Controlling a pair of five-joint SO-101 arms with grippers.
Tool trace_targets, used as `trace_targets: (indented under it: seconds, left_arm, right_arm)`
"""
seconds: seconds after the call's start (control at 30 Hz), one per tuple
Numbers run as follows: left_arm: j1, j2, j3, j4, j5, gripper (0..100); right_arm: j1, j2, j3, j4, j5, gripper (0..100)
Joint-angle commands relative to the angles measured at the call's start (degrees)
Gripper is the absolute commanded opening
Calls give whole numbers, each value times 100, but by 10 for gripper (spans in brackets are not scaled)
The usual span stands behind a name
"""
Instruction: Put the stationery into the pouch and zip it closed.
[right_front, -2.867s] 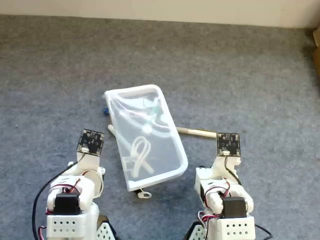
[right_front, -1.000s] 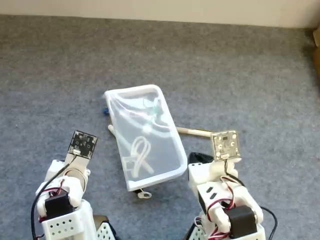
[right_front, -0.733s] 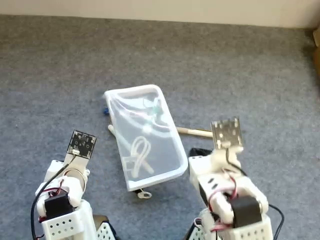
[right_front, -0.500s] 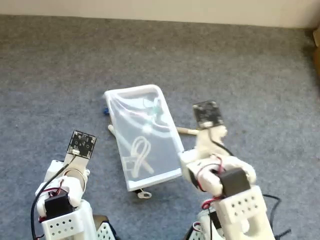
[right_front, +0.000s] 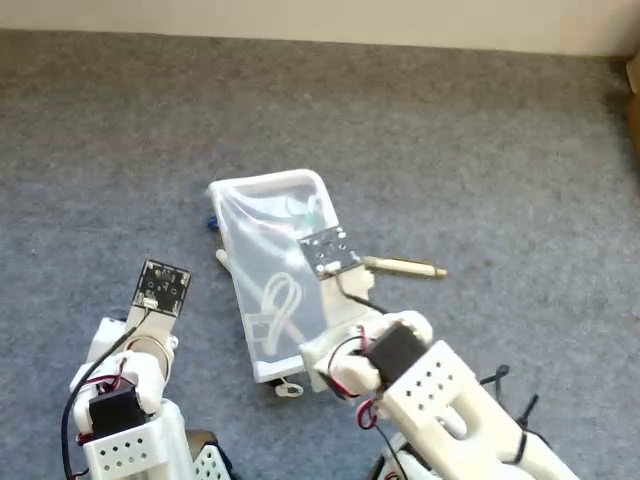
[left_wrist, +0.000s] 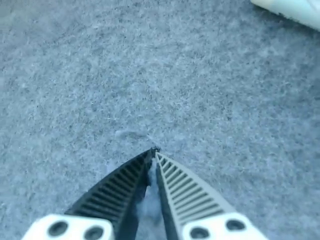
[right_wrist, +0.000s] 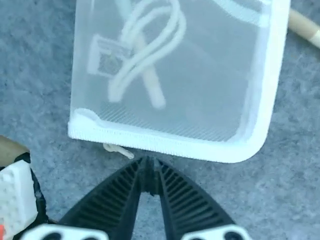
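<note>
A translucent white pouch lies flat on the grey carpet, with a white looped cord and a label inside it. Its zipper edge faces the arms, and a small zipper pull sticks out near it. My right gripper is shut and empty, its tips just short of the zipper edge, beside the pull. A wooden pencil lies outside the pouch to its right. My left gripper is shut over bare carpet, left of the pouch.
A small blue item and a white stick end peek out along the pouch's left side. A pale edge shows far off in the left wrist view. The right arm slants over the pouch's near right corner.
The right arm has swung left from beside the pouch to over its near end, uncovering the pencil. The left arm shifted slightly left early on, then stayed still.
</note>
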Motion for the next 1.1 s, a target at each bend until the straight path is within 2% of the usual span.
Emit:
trace_targets:
  seconds: [0.0, 0.2, 0.33, 0.7, 0.97, 1.07]
  left_arm:
    - [-110, -40, -22, -176, 70, 7]
    - [-593, -40, -13, -422, 88, 6]
    - [-602, -40, -13, -431, 88, 6]
    - [-602, -40, -13, -431, 88, 6]
    - [-593, -40, -4, -431, 88, 6]
    - [-593, -40, -4, -431, 88, 6]
  right_arm:
    - [-470, 347, -444, -180, -149, 4]
    - [-963, 725, -435, -277, -149, 4]
    - [-989, 963, -400, -980, -149, 4]
    - [-295, 1569, -382, -2475, -114, 4]
    - [-31, 1516, -435, -2563, -105, 4]
    - [-48, 1411, -444, -2264, -105, 4]
